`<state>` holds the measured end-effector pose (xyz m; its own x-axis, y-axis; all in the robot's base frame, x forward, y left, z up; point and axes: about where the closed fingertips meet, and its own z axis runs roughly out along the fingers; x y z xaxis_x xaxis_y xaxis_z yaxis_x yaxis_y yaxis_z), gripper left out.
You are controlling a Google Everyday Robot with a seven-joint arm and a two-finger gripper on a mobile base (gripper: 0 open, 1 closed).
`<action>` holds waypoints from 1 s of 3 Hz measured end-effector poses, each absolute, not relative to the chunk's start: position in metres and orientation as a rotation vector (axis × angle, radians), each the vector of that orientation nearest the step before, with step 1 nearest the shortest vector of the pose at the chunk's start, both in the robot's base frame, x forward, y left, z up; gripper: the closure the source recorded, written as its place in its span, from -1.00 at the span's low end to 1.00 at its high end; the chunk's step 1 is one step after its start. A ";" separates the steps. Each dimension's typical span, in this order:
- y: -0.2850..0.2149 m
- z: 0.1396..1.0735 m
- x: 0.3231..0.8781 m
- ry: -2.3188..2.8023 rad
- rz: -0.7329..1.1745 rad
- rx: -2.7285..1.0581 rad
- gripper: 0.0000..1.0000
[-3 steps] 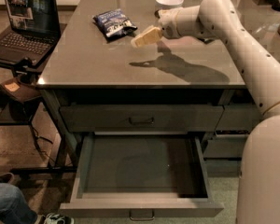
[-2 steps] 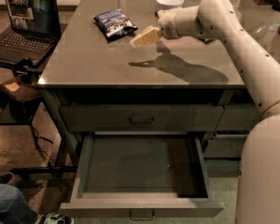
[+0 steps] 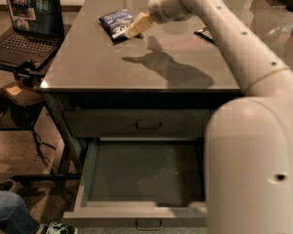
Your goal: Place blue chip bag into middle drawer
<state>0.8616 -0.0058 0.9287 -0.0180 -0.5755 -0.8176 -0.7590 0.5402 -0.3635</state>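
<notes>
The table (image 3: 136,72) filled most of my view, with the drawer (image 3: 141,179) pulled open below its near edge. My arm (image 3: 234,48) reached from the right across to the far left of the top, where the bag (image 3: 115,21) lay flat. I judged the grasp wanted a slow, steady descent onto the bag's right edge, pinching the crinkly film without shoving it left. The gripper (image 3: 136,26) sat at that right edge, touching it or somewhere over it, I could not tell which. It was wide open and held nothing.
</notes>
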 end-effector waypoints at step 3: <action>0.042 0.907 0.893 1.639 0.421 -1.144 -1.00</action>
<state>0.8926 0.0425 0.9065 0.0013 -0.4703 -0.8825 -0.8370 0.4824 -0.2583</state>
